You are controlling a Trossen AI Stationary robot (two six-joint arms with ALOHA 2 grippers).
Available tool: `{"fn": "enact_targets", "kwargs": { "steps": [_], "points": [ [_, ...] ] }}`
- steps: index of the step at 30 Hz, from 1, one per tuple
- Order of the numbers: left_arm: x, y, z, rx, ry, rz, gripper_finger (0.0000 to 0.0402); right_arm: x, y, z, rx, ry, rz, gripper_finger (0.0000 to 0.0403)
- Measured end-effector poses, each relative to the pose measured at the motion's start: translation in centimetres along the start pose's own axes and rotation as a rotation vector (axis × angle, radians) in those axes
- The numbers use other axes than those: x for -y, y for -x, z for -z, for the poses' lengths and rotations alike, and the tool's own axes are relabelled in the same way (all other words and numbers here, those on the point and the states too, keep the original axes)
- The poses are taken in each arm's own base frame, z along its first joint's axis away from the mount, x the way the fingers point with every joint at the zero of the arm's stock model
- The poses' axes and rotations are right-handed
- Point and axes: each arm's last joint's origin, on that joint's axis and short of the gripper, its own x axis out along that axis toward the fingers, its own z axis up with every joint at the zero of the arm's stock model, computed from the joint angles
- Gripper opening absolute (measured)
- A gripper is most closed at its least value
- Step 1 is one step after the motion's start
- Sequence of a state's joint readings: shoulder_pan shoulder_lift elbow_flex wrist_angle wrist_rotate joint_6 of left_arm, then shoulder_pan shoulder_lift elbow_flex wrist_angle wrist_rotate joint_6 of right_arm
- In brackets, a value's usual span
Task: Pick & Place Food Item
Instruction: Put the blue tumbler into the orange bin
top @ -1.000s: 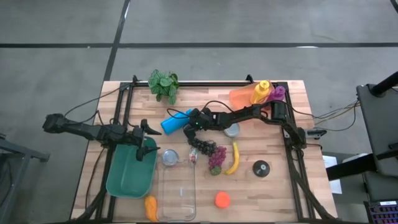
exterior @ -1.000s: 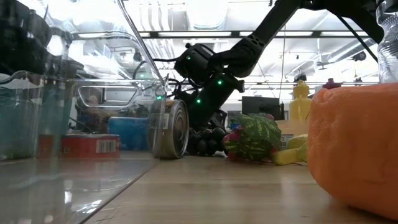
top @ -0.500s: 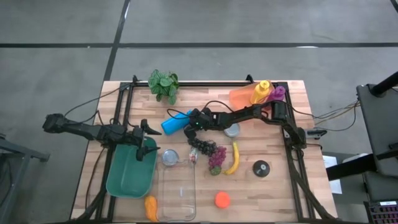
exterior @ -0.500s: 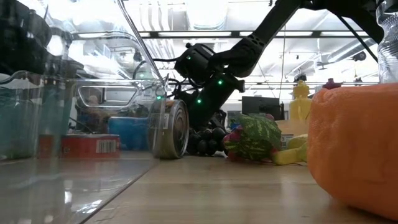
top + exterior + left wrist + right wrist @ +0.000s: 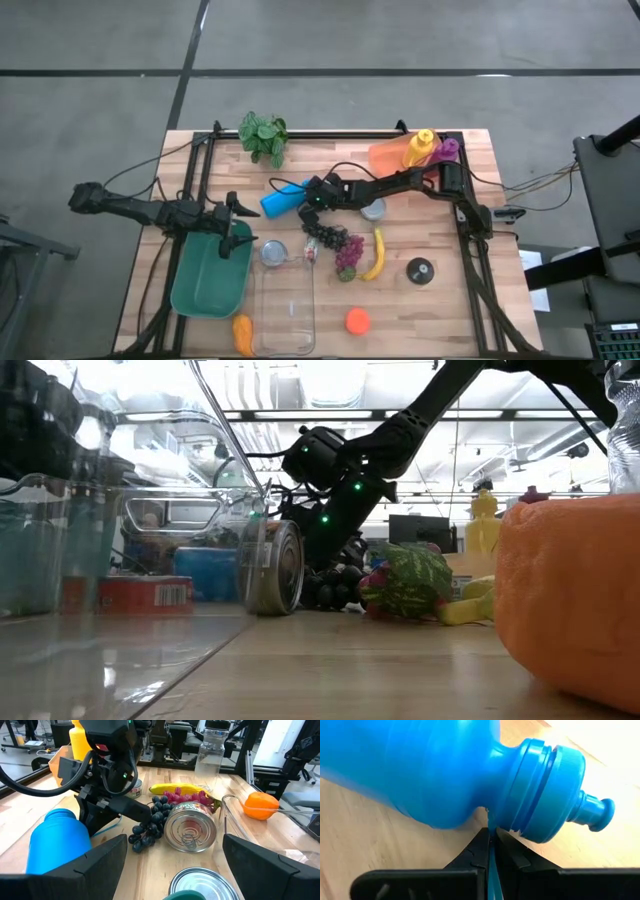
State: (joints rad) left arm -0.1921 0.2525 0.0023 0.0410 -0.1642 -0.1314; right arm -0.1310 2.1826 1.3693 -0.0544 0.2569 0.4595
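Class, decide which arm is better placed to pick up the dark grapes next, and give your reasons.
Probably the right. Its end effector, shut, sits by the blue bottle, just above the dark grapes. The left end effector, open, hovers over the green bin, farther away.

Blue bottle (image 5: 55,840), dark grapes (image 5: 150,822), tin can (image 5: 190,827), banana (image 5: 180,789), orange (image 5: 261,805)

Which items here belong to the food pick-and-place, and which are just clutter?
Job, likely: dark grapes, banana, orange, green bin, right gripper shut by the grapes, left gripper open at the bin's edge.
Clutter: blue bottle, plant, two cans, yellow bottle.
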Motion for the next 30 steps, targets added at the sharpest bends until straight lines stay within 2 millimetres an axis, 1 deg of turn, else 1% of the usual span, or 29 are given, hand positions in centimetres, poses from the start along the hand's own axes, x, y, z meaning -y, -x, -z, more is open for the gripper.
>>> {"fn": "enact_targets", "kwargs": {
  "steps": [9, 14, 25, 30],
  "points": [
    [0.0, 0.0, 0.0, 0.000, 0.000, 0.000, 0.0336, 0.2, 0.9, -0.3, -0.028, 0.018, 0.019, 0.0015],
    [0.0, 0.0, 0.0, 0.000, 0.000, 0.000, 0.0336, 0.2, 2.2, -1.2, -0.013, 0.017, 0.013, 0.0015],
    [0.0, 0.0, 0.0, 0.000, 0.000, 0.000, 0.0336, 0.2, 3.9, -2.0, -0.015, 0.025, 0.004, 0.0015],
    [0.0, 0.0, 0.0, 0.000, 0.000, 0.000, 0.0336, 0.3, 4.9, -2.5, -0.016, 0.038, 0.003, 0.0015]
  ]
}}
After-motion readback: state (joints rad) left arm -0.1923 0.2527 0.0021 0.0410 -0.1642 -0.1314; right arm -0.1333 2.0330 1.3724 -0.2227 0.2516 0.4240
